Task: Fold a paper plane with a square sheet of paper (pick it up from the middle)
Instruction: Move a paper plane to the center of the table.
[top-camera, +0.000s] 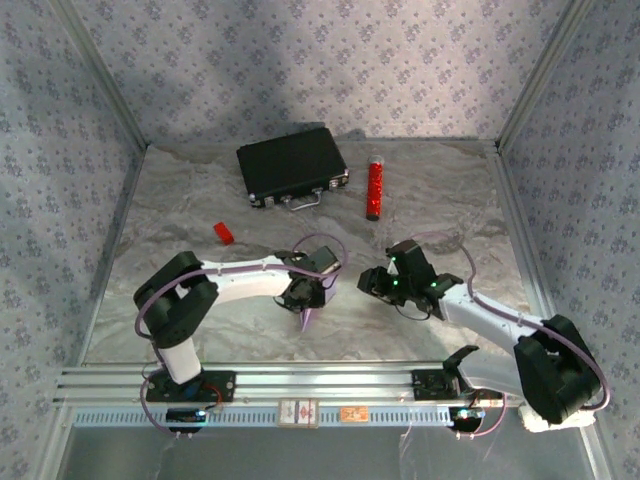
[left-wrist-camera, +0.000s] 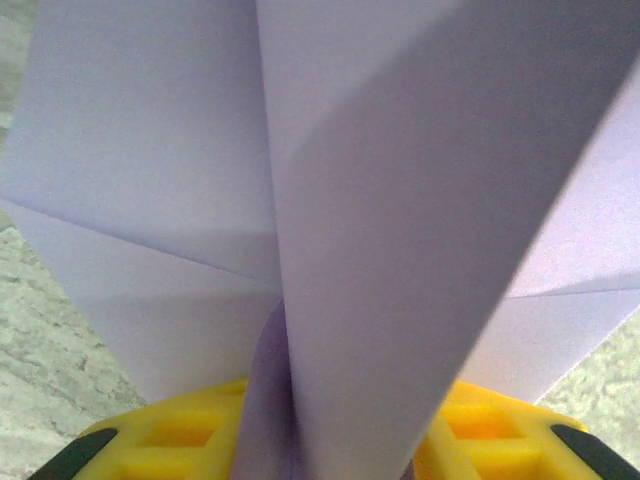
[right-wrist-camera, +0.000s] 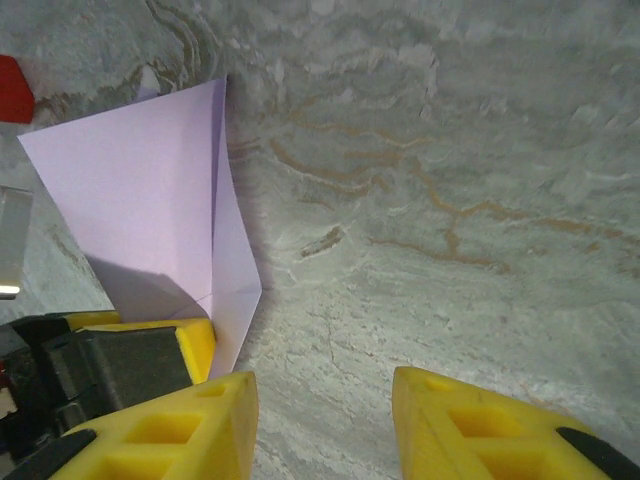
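The left gripper (left-wrist-camera: 340, 425) has the folded lilac sheet of paper (left-wrist-camera: 150, 150) standing up between its yellow fingers (left-wrist-camera: 170, 440). I cannot tell if the fingers squeeze it tight or just sit loose against it. If they are loose, the paper could slide out and flop onto the table (right-wrist-camera: 450, 200), and the folds could pop open. The right gripper (right-wrist-camera: 322, 395) is near it, low over the table, with its fingers partly apart and nothing in them. If it comes in crooked, it could poke the paper, bend a flap the wrong way, or knock it out of the other gripper. It could also scrape the table. Farther back, the small red block (top-camera: 223, 233), the red cylinder (top-camera: 375, 190) and the black case (top-camera: 292, 165) lie well apart from the paper, so I think they will not get in the way.
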